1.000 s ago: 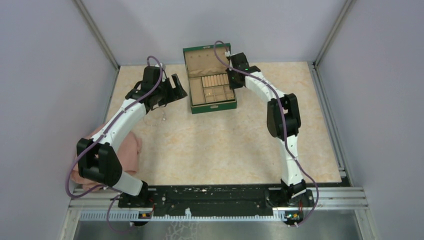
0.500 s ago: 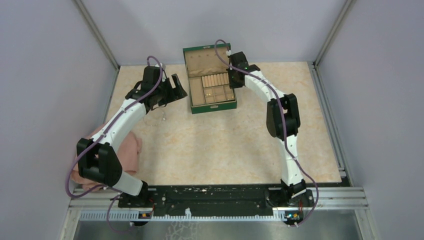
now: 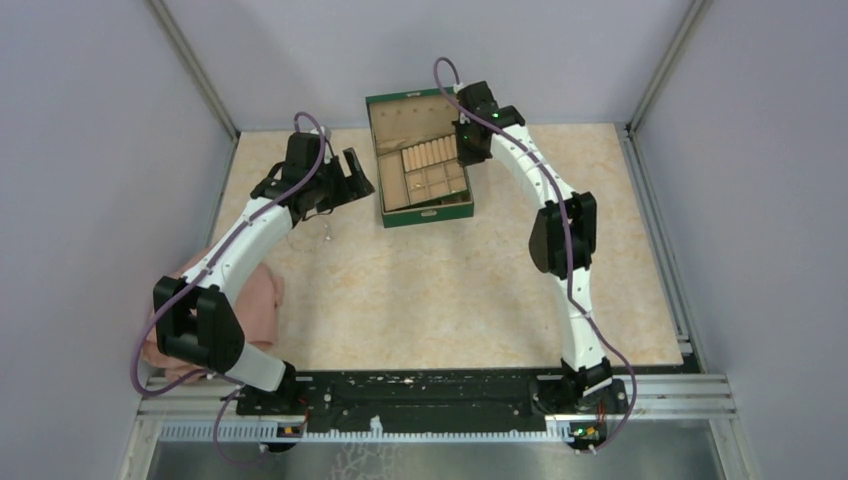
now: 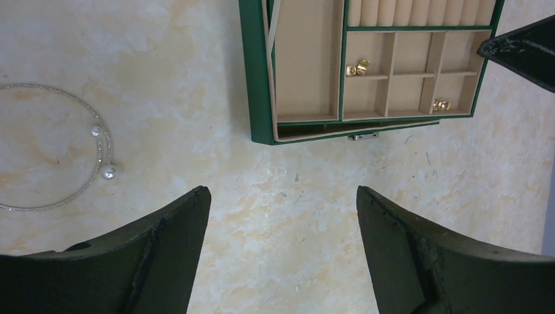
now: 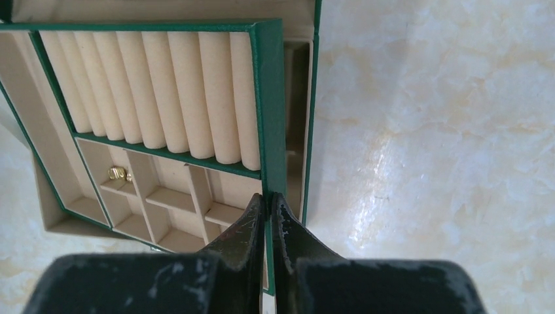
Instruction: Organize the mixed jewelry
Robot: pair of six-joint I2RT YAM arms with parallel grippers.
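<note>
- wire bangle (image 4: 100, 149): thin open loop lying flat on the table (image 3: 440, 290), abt 10 o'clock of table centre and 8 o'clock off the green box (image 4: 249, 65). In L wrist view its two pearl ends sit at the loop's 3 o'clock side, toward the box. Loop roughly round, far side cut by the frame, so no clear long axis.
- one gold piece (image 4: 357, 68) and a second gold piece (image 4: 440, 104) lie in separate small compartments of the inner tray (image 5: 267, 98).
- ring rolls (image 5: 163, 91) in the tray run abt 12–6 in R wrist view.
- right gripper (image 5: 268, 208): closed tight, pinching the tray's green R-hand wall.
- left gripper (image 4: 281, 196): spread wide, nothing in it, above bare top btwn bangle and box.
- Edges/room: box sits at 12 o'clock near the back wall. Bare tabletop stretches fr the box toward 6 and 3 o'clock. pink cloth (image 3: 250, 295) at 8 o'clock under the L arm.
- Vs a sec ago: R wrist shifted toward 12 o'clock, and the tray now sits skewed in the box. L arm and bangle unchanged.
</note>
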